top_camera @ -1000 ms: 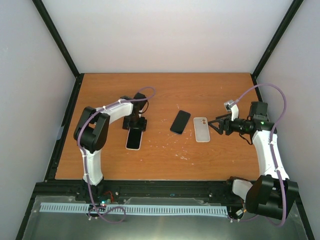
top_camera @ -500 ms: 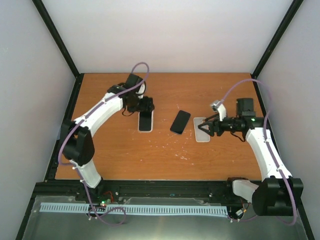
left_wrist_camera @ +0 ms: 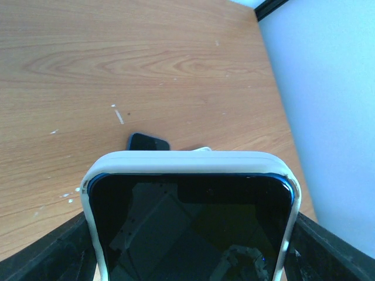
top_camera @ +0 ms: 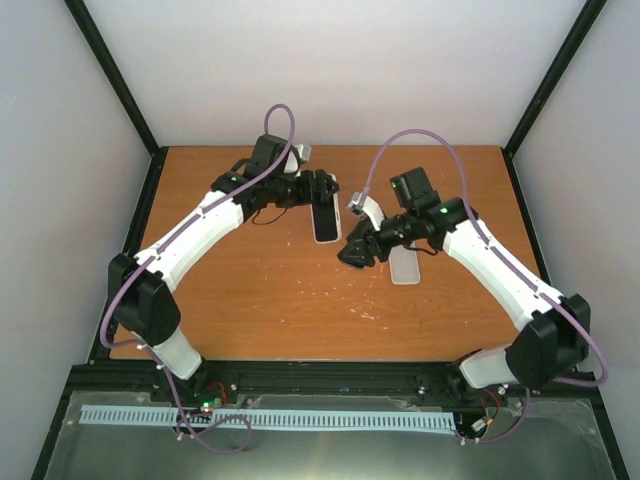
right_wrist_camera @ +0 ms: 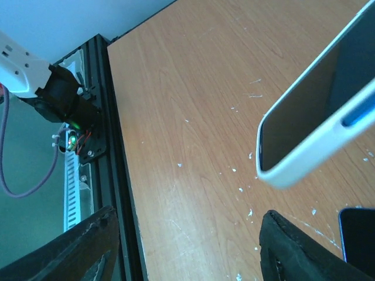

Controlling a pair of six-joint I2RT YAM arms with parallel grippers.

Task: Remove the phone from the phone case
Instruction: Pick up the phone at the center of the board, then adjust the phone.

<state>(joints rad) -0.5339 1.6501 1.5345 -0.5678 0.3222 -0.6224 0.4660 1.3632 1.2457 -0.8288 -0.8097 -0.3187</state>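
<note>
The left gripper (left_wrist_camera: 188, 219) is clenched on the white phone case (left_wrist_camera: 187, 161), with one finger on each long side. The phone (left_wrist_camera: 187, 246) faces the wrist camera with its dark screen, and its top end juts out past the fingertips. A thin blue rim shows just inside the case lip, so the phone sits fully in the case. Gripping by the sides leaves the free end and its corners bare, which I judge is meant to give the other arm something to work on.

The right gripper (right_wrist_camera: 188, 216) is spread wide with nothing between its fingers. The cased phone's free end hangs ahead of it, up and to its right, tilted and clear of both fingers. From above, the two grippers are near each other over the middle of the worktop (top_camera: 260, 290), so this looks like an approach for a two-handed peel. No contact is made yet.

Further out, a bare dark phone (right_wrist_camera: 358, 231) lies flat on the worktop just beside the right gripper's right finger. A second white case (top_camera: 404, 268) lies under the right forearm, and I cannot tell whether anything is in it.
</note>
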